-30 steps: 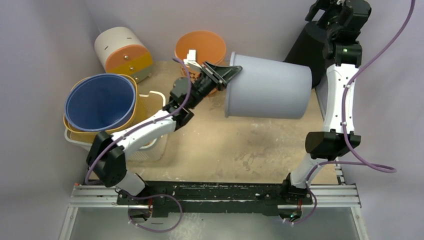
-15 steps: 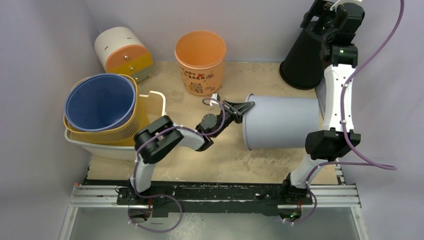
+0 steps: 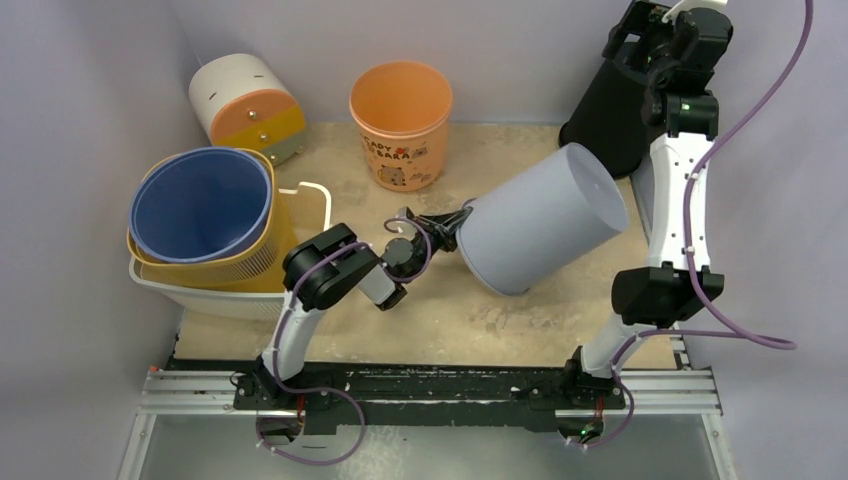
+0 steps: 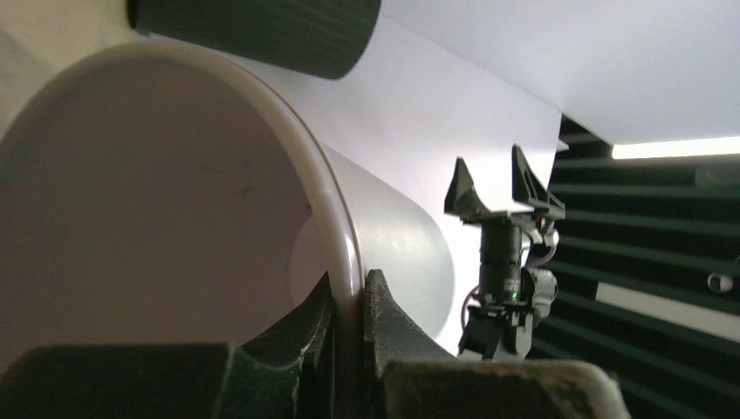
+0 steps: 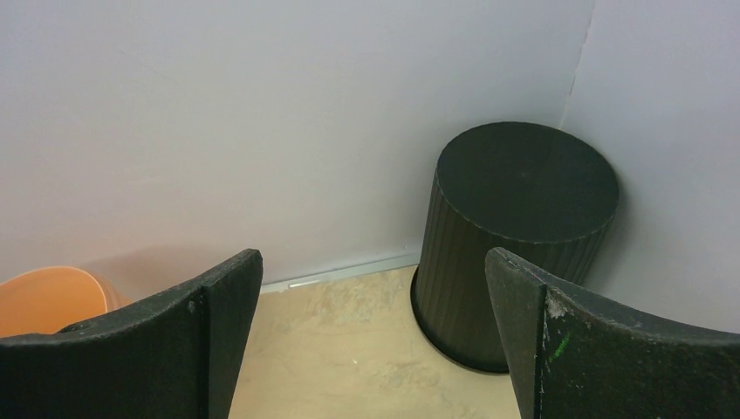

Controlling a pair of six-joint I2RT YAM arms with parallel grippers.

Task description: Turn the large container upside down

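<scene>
The large container [image 3: 540,230] is a pale grey bucket, tilted on the table with its closed bottom raised toward the upper right and its open mouth low at the left. My left gripper [image 3: 462,222] is shut on its rim. In the left wrist view the rim [image 4: 336,227] runs between the two fingers of the left gripper [image 4: 349,301], one inside the bucket and one outside. My right gripper [image 3: 660,30] is open and empty, held high at the back right, apart from the bucket. It shows wide open in the right wrist view [image 5: 371,262].
A black ribbed bin [image 3: 605,110] stands upside down in the back right corner, under the right gripper [image 5: 515,236]. An orange bucket [image 3: 401,120] stands at the back centre. A blue bucket [image 3: 200,205] nests in yellow and white baskets at the left. A white and orange drum [image 3: 245,100] lies behind them.
The grey bucket came down from mid-air to lie on its side, and now its closed bottom has swung upward to the right. The left arm folded back toward its base. The right arm stayed put.
</scene>
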